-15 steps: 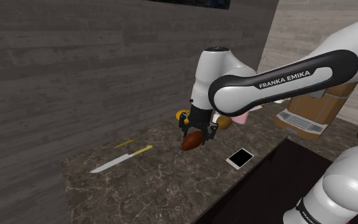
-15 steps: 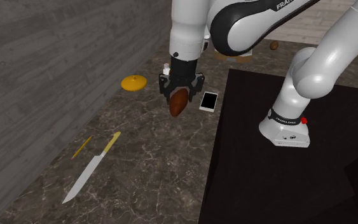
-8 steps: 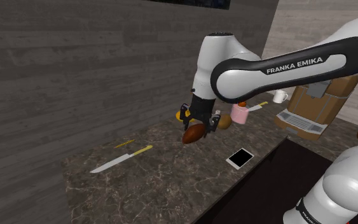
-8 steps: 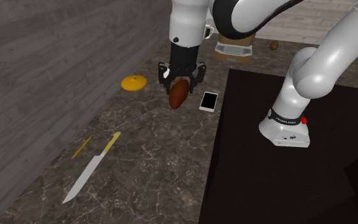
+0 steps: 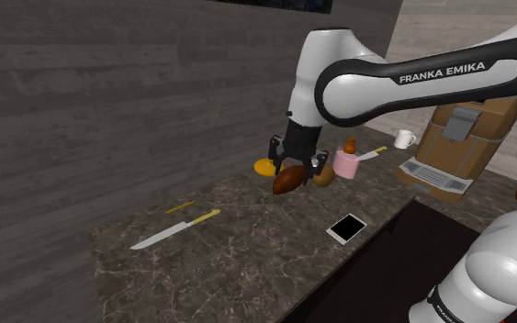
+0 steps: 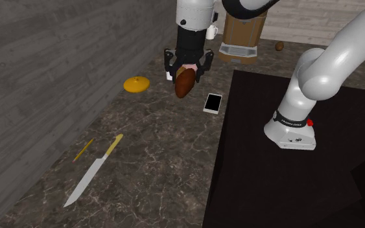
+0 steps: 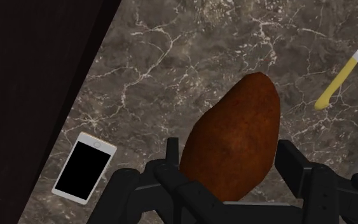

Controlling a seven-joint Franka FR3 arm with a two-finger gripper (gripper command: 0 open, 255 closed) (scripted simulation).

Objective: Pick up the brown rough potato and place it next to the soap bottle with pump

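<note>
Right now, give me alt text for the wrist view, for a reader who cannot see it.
A rough, reddish-brown oval potato is clasped by the all-black two-finger gripper, over a dark marbled counter. A white-edged smartphone with a black screen lies on the counter to one side of the potato, a yellow-handled knife to the other.

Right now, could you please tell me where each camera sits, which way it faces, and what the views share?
Shoulder view: beside the stand, looking down across the dark marbled counter towards the grey wall; the white arm reaches in from the right.
Second exterior view: above the counter's end by the yellow-handled knife, looking along it; the arm's base stands at right.
Wrist view: on the black hand, looking past its fingers, which clasp the brown rough potato.
Shared by all: the potato and the white-edged black phone.
</note>
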